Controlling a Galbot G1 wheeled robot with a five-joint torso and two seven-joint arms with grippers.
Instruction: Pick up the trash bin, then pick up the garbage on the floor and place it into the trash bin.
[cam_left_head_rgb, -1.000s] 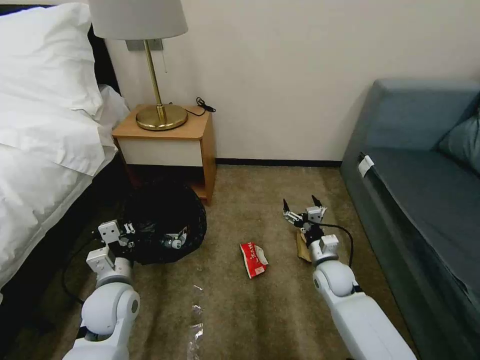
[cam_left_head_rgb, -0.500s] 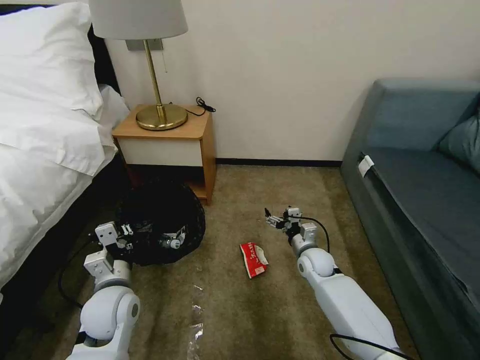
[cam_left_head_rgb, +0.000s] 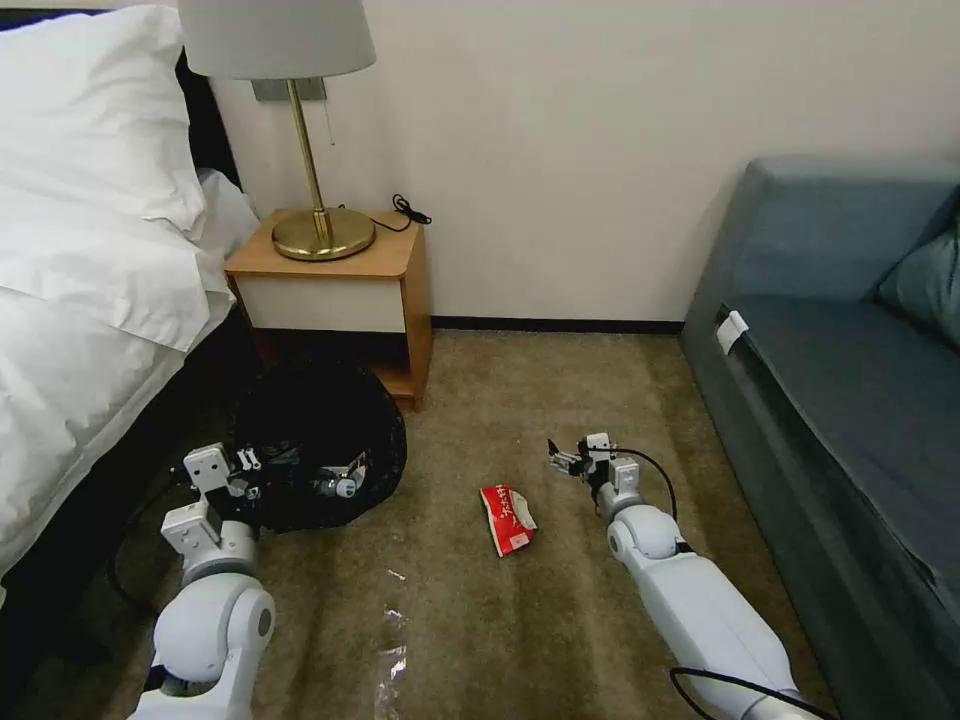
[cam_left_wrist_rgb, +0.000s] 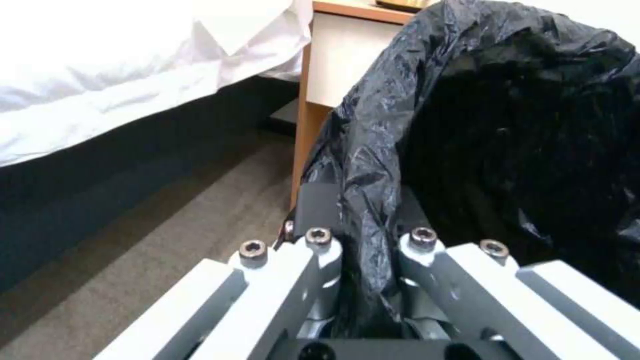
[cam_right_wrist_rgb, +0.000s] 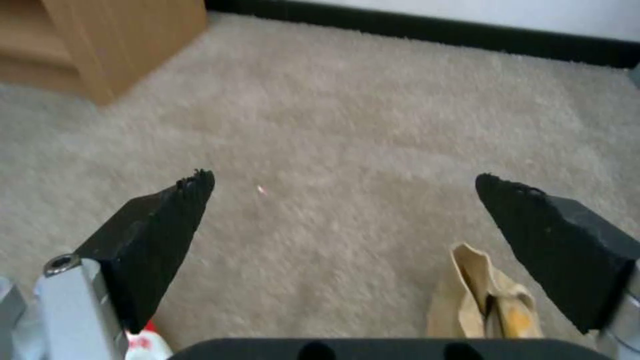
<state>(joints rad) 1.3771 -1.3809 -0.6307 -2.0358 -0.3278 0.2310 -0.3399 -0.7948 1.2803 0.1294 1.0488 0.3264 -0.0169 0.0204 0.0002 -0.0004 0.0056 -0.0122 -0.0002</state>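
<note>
Item: trash bin (cam_left_head_rgb: 320, 445). Left of centre in the head view, beside the nightstand (cam_left_head_rgb: 335, 275). Black crinkled bag over the rim, mouth facing the camera. Left gripper (cam_left_wrist_rgb: 363, 245) clamped on the bag-covered rim, one finger inside and one outside. Bin judged held in place, not picked up.

Item: red packet (cam_left_head_rgb: 508, 518). Lower centre of the head view, flat on the carpet (cam_left_head_rgb: 500, 620), not yet collected.

Item: brown paper wrapper (cam_right_wrist_rgb: 483, 297). Lower right of the right wrist view, on the carpet, crumpled, with a yellow patch. Not yet collected.

Item: right gripper (cam_right_wrist_rgb: 347, 185). Right of centre in the head view, low over the carpet. Fingers spread apart, holding nothing; wrapper near one finger (cam_right_wrist_rgb: 567, 250).

Remaining, as judged: at least two pieces to lift into the bin. Bin contents cannot be told.
</note>
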